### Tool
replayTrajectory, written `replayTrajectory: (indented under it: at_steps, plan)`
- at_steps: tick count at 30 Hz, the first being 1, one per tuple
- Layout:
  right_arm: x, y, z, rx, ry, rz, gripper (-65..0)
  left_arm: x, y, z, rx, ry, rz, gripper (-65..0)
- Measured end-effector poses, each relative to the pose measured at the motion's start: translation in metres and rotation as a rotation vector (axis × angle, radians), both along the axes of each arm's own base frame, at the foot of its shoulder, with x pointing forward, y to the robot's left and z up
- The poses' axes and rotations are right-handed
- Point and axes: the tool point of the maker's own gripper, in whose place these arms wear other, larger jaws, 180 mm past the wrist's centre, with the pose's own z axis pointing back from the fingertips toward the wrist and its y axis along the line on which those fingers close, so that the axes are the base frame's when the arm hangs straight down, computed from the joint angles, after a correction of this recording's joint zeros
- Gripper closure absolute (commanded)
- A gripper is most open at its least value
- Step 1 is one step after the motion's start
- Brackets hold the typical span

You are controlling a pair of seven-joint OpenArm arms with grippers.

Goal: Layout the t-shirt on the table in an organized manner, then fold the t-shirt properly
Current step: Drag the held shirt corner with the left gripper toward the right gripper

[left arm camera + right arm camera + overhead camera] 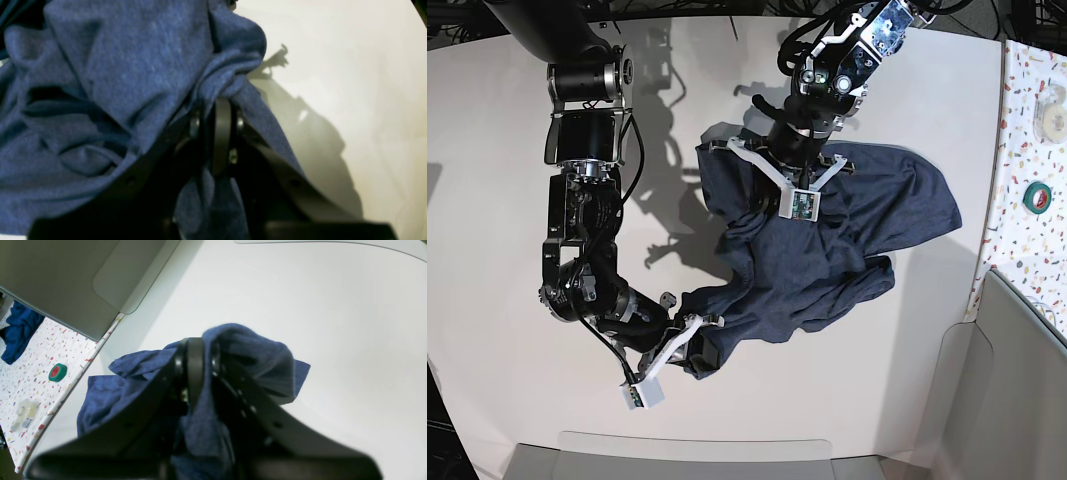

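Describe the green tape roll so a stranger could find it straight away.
Look past the white table to the speckled strip along its edge. The tape roll lies flat there, near a clear dispenser; it alone is green with a red centre.

Bright overhead light, hard arm shadows on table (487, 200), wrist views blurred.

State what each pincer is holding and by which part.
Both hold the t-shirt: the left pincer is shut on a bunched fold, the right pincer on a gathered edge. Which garment parts, cannot be told.
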Motion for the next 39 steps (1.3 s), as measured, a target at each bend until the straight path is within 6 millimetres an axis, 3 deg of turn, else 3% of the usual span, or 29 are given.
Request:
replayTrajectory:
  at_steps: [6, 12, 16, 20, 26, 31, 33, 37, 39]
  plan:
    - [0.0, 0.001, 0.002, 0.004, -0.003, 0.002, -2.4, -0.033, 0.005, -0.029, 0.023, 0.099, -0.01, -1.6]
    - [0.0, 0.001, 0.001, 0.005, -0.002, 0.002, -2.4, -0.063, 0.019, -0.056, 0.076, 0.214, -0.022, -20.2]
    - [0.0, 0.0, 0.001, 0.001, -0.002, 0.0, -2.4, -0.081, 0.019, -0.067, 0.078, 0.283, -0.029, -25.7]
    - [0.0, 0.0, 0.001, 0.0, -0.002, 0.0, -2.4, -0.076, 0.015, -0.055, 0.057, 0.25, -0.031, -25.7]
    - [0.0, 0.0, 0.001, 0.001, -0.002, 0.0, -2.4, -0.059, -0.009, -0.035, -0.025, 0.2, -0.02, -25.7]
    - [0.0, 0.0, 0.001, 0.001, -0.003, 0.0, -2.4, -0.031, -0.024, -0.011, 0.01, 0.081, -0.031, -26.7]
    - [0.001, -0.001, 0.001, -0.001, -0.002, -0.002, -2.4, -0.03, -0.03, -0.013, 0.068, 0.061, -0.033, -28.5]
    - [0.0, 0.001, 0.002, 0.005, -0.004, 0.002, -2.4, -0.05, -0.074, -0.041, 0.19, 0.156, -0.218, -34.9]
    - [0.0, 0.001, 0.002, 0.006, -0.003, 0.002, -2.4, -0.048, -0.086, -0.048, 0.256, 0.128, -0.251, -41.0]
